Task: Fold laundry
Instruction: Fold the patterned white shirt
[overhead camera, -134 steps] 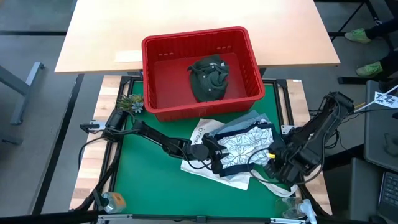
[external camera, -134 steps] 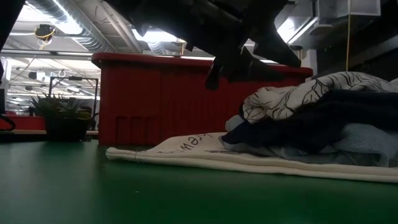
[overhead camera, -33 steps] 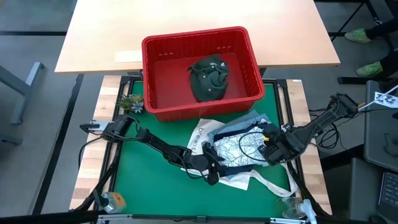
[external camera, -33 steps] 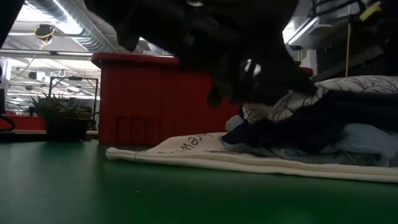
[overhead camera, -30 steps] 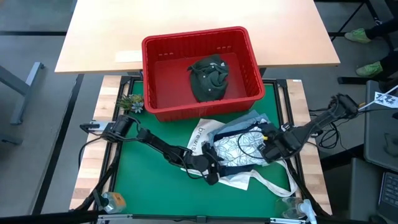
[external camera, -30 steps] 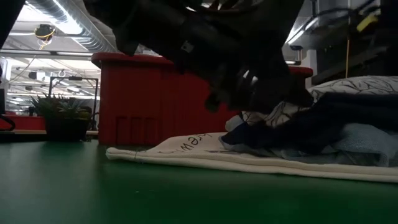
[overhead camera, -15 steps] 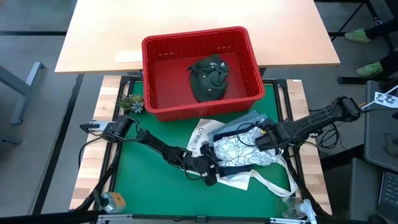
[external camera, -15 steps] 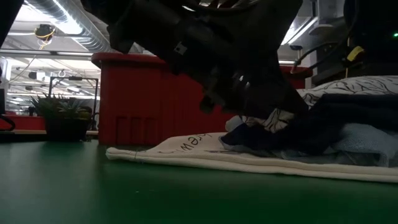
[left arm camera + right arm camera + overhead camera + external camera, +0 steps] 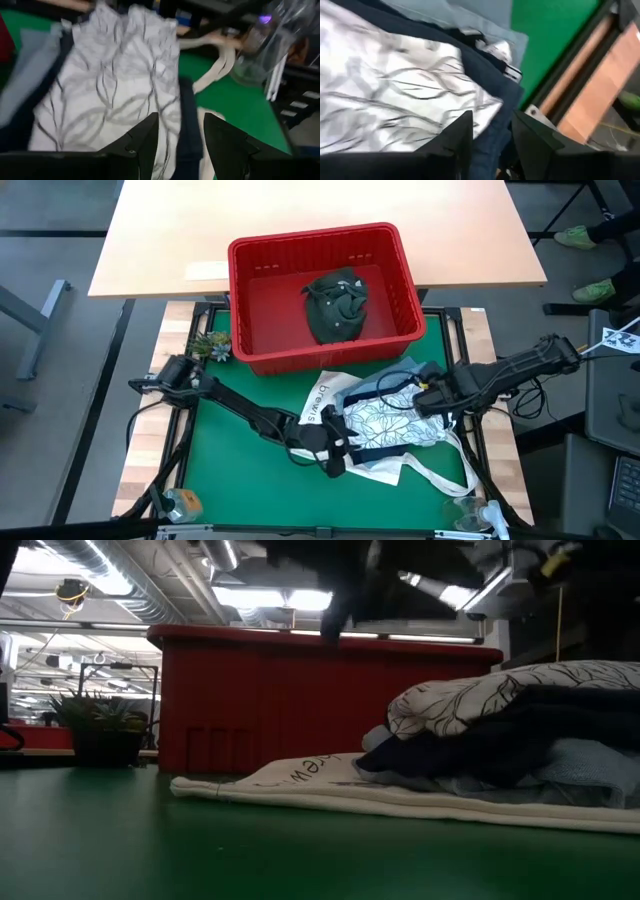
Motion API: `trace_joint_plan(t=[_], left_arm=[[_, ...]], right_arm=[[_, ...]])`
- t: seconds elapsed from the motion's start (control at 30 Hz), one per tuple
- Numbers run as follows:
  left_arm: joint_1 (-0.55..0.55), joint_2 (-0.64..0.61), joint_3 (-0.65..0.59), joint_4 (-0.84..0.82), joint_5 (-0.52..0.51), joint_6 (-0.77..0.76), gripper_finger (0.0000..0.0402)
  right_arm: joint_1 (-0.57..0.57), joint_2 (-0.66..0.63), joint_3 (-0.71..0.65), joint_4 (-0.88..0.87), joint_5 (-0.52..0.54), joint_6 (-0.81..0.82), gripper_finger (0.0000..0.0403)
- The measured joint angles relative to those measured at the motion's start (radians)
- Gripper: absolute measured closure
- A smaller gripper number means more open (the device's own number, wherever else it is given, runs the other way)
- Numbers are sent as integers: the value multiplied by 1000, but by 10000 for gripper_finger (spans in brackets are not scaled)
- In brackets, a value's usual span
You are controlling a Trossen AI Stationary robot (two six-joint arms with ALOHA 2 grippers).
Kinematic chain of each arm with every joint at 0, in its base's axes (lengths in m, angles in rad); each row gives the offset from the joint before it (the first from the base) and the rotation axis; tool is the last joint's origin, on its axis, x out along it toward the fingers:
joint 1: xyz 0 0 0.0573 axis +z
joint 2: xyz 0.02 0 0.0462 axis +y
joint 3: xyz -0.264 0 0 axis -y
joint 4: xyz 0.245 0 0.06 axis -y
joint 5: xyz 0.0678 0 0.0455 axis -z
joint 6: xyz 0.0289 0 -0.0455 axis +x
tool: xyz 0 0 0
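Observation:
A laundry pile lies on the green mat. On top is a white leaf-print garment (image 9: 385,425) (image 9: 480,690) (image 9: 115,85) (image 9: 395,100), over a navy one (image 9: 470,755) and light blue denim (image 9: 405,372), all resting on a white tote bag (image 9: 322,395). A dark olive garment (image 9: 337,305) lies in the red basket (image 9: 240,300). My left gripper (image 9: 337,452) (image 9: 181,120) hangs open over the pile's near left edge. My right gripper (image 9: 422,398) (image 9: 492,116) is open above the pile's far right corner, pointing steeply down.
A small potted plant (image 9: 208,345) stands left of the basket. The tote's long handles (image 9: 440,480) trail toward the near right corner, beside a clear plastic container (image 9: 470,515). Bare green mat (image 9: 240,480) lies at the near left. A wooden table stands behind the basket.
My left gripper has dipped to the pile's left end and risen again to the top of the low view; the white garment's edge under it has sprung back up. My right gripper has gone up and toward the far edge, over the pile's far right corner.

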Motion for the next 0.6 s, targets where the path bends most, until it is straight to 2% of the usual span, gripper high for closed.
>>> trace_joint_plan(t=[0.3,0.4,0.6], left_arm=[[-6,-163,0,-77,-5,125,250],[-3,-211,0,-80,-7,172,250],[-3,-281,0,-77,-32,249,250]], right_arm=[[0,0,142,36,9,-115,267],[0,0,151,93,31,-146,267],[0,0,151,264,80,-309,267]])
